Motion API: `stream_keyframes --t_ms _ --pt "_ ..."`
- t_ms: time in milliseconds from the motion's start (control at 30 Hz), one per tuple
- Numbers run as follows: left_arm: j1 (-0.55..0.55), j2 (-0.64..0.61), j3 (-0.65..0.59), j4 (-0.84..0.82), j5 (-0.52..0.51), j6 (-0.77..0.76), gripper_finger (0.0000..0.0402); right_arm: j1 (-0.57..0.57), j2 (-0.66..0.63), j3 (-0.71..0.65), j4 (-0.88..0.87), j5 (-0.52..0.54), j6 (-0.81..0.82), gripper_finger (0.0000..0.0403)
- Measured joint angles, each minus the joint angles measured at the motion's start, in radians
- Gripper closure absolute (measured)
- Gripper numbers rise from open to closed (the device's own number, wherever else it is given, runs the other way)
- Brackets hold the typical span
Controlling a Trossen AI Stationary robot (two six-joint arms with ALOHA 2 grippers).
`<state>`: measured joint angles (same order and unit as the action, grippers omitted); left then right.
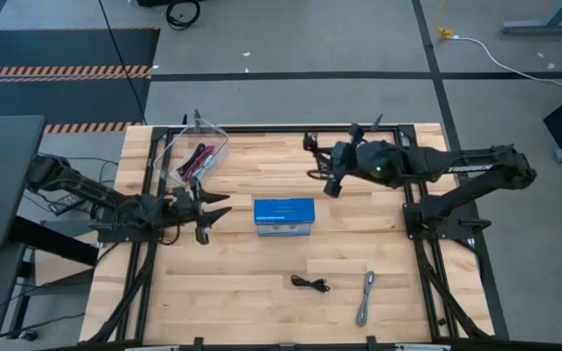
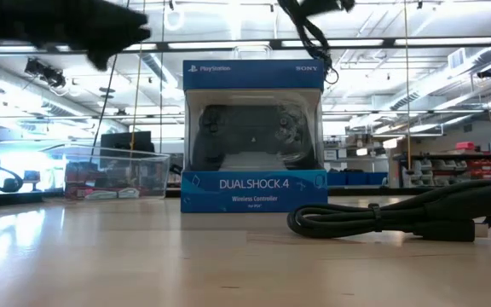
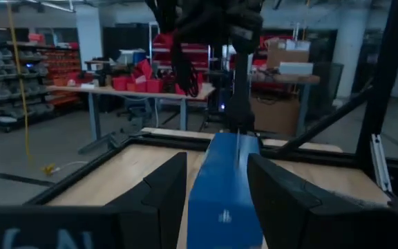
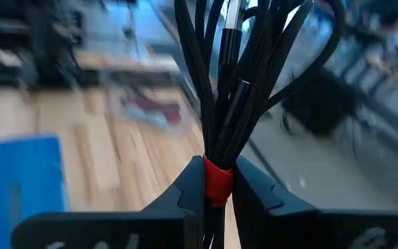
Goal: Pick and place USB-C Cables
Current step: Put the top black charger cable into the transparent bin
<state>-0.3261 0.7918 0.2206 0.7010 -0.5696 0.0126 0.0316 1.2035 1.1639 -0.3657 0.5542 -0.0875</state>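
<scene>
The wooden table (image 1: pixel 261 283) carries a blue box (image 1: pixel 284 215) at its centre; in the low view the box (image 2: pixel 254 136) stands upright and reads "DUALSHOCK 4". A clear plastic tub (image 1: pixel 195 154) sits at the table's far left corner and contains a maroon cable (image 1: pixel 201 159) beside darker cords.

The right gripper (image 1: pixel 332 178) is raised above the table, behind and to the right of the box. Its fingers are clenched on a black cable bundle (image 4: pixel 244 76): several glossy loops gathered by a red band, pinched at the band.

The left gripper (image 1: pixel 206 218) is just left of the box, with fingers (image 3: pixel 161 197) spread apart and holding nothing; the box end (image 3: pixel 225 190) shows between them.

Two further cables lie on the near part of the table, well apart from the tub. A coiled black cable (image 1: pixel 310 284) lies in front of the box. A silver-grey cable (image 1: pixel 366 296), folded straight, lies to its right.
</scene>
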Motion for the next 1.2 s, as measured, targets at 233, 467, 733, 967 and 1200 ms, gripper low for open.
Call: stream_keyframes --t_ms 233,467,733,967,1200 --pt "0.103 0.006 0.289 -0.300 0.117 0.059 0.0242 0.054 0.066 -0.001 0.143 -0.006 -0.121 0.0353" --pt "0.162 0.066 0.509 -0.409 0.194 0.121 0.0242 0.067 0.133 -0.001 0.359 -0.014 -0.256 0.0353" --pt "0.222 0.215 0.679 -0.538 0.216 0.183 0.0241 0.059 0.154 -0.001 0.519 -0.142 -0.290 0.0353" --pt "0.279 0.341 0.782 -0.514 0.284 0.218 0.0241 0.059 0.180 -0.001 0.537 -0.155 -0.283 0.0353" --pt "0.297 0.416 0.827 -0.446 0.315 0.245 0.0241 0.059 0.194 -0.001 0.538 -0.155 -0.282 0.0353"
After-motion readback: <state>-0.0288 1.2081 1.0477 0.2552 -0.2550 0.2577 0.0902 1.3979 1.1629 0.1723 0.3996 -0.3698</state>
